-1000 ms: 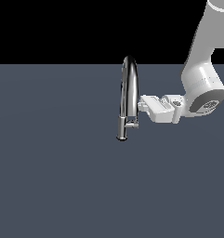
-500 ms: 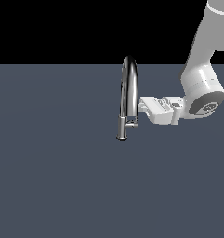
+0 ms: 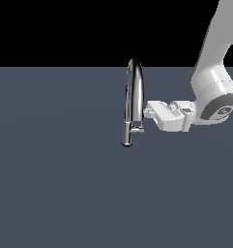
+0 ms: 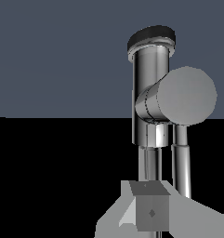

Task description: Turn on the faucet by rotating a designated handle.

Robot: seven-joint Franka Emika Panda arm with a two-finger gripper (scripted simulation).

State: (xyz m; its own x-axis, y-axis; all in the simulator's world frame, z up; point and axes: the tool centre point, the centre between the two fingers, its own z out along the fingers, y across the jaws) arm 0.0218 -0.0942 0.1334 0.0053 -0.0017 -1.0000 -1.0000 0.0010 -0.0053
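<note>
The chrome gooseneck faucet (image 3: 133, 97) stands on the dark grey floor, its arch rising to the horizon line. The short handle (image 3: 138, 130) sticks out from its lower body toward the exterior view's right. My gripper (image 3: 148, 113) comes in level from the exterior view's right. Its tips sit just beside the spout, slightly above the handle, and whether they touch it cannot be told. In the wrist view the faucet body (image 4: 149, 79) and the round end face of the handle (image 4: 187, 96) are close ahead of my gripper (image 4: 150, 197). The fingers (image 4: 152, 213) look pressed together, holding nothing.
The white arm (image 3: 212, 82) reaches in from the upper part of the exterior view's right. The flat dark grey floor (image 3: 55, 184) spreads around the faucet, with black background above it.
My gripper has crept slightly downward and away from the faucet over the last second. The faucet and handle look unchanged.
</note>
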